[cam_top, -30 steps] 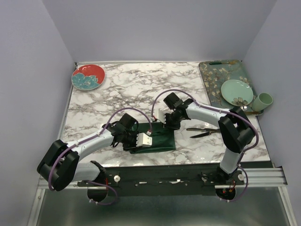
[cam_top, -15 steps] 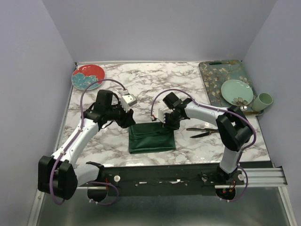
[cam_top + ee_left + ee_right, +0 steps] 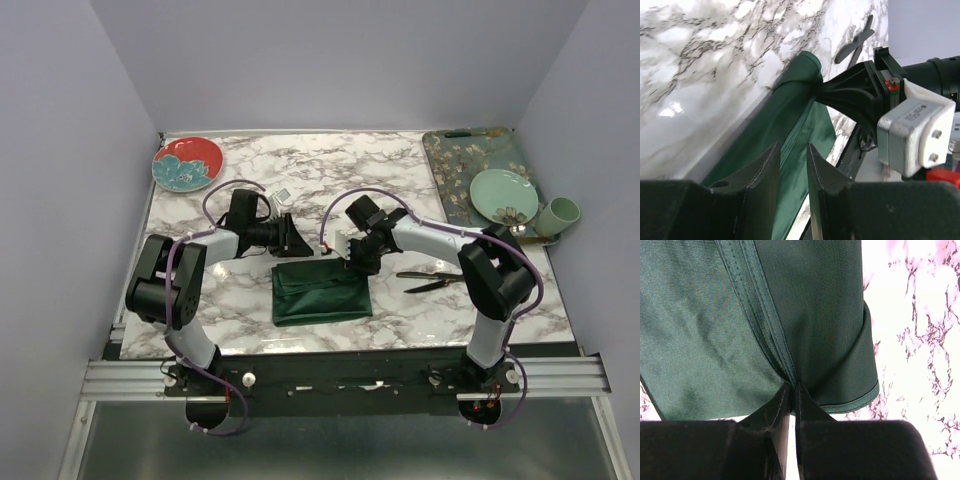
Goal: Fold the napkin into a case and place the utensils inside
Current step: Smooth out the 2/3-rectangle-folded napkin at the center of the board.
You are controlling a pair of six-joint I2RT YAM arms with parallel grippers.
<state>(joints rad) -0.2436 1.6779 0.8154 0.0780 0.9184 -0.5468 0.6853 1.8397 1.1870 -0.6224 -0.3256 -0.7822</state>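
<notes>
The napkin lies folded into a dark green rectangle on the marble table. My right gripper is at its far right corner, shut on the doubled hem. In the right wrist view the pinch is on the stitched edge. My left gripper lies low by the napkin's far left corner, pointing right. Its jaws stand a narrow gap apart over the cloth, with nothing between them. The two black utensils lie crossed on the table to the right of the napkin.
A teal floral tray at the back right carries a pale green plate. A green cup stands by its right edge. A red and teal plate sits at the back left corner. Walls close in on both sides.
My left arm has swung from the napkin's near left side round to its far left corner, and its jaws have narrowed. The right gripper has held its pinch on the hem.
</notes>
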